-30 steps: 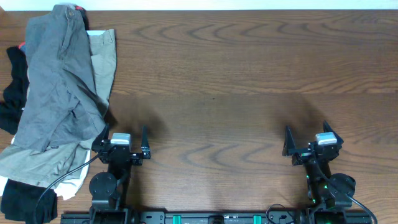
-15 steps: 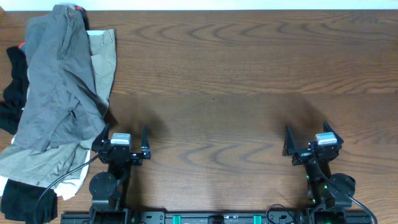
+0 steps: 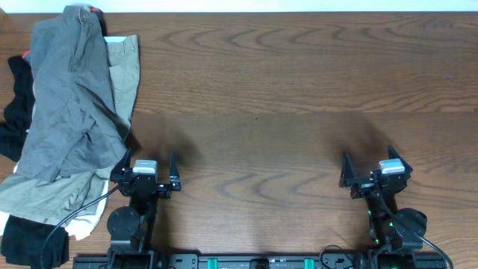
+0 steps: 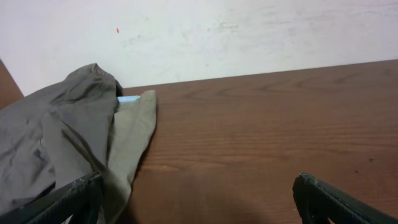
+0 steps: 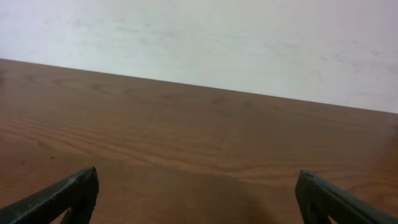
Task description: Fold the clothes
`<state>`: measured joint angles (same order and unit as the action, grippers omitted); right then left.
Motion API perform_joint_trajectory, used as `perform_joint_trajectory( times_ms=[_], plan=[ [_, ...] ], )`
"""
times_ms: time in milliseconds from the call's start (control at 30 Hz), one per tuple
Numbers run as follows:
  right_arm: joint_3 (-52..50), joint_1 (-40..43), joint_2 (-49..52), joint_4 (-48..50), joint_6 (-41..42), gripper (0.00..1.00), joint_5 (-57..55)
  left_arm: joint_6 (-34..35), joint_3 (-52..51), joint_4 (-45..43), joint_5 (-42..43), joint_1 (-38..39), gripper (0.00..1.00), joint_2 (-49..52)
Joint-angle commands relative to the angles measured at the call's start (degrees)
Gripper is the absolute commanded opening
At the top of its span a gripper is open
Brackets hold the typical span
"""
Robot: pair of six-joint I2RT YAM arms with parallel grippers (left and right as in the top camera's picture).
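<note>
A heap of clothes lies at the table's left edge. Dark grey shorts (image 3: 67,104) lie on top, over khaki-beige shorts (image 3: 123,71), with black pieces (image 3: 15,123) and a white piece (image 3: 86,220) beneath and a red band (image 3: 93,10) at the far end. The grey shorts (image 4: 56,143) and khaki shorts (image 4: 134,137) also show in the left wrist view. My left gripper (image 3: 148,166) is open and empty, just right of the heap's near end. My right gripper (image 3: 367,166) is open and empty over bare wood at the near right.
The brown wooden table (image 3: 299,90) stretches from the heap to the right edge. A white wall (image 5: 199,37) runs behind the table's far edge. A black cable (image 3: 75,213) runs over the clothes near the left arm's base.
</note>
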<state>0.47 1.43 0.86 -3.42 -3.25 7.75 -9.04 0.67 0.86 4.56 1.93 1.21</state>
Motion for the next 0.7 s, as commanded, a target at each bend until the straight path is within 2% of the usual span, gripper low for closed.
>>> perform_joint_trajectory(
  times_ms=[0,467,667],
  plan=[
    [-0.15,0.44,0.07,-0.17,-0.68,0.99,0.63,-0.35,-0.42,2.49,2.29,-0.26,0.98,0.13],
    [-0.15,0.44,0.07,-0.09,-0.70,0.99,-0.04,-0.35,-0.42,2.49,2.29,-0.24,0.98,0.13],
    [-0.15,0.44,0.07,-0.02,-0.72,0.99,-4.61,-0.09,-0.39,1.42,2.40,-0.24,0.98,0.13]
  ],
)
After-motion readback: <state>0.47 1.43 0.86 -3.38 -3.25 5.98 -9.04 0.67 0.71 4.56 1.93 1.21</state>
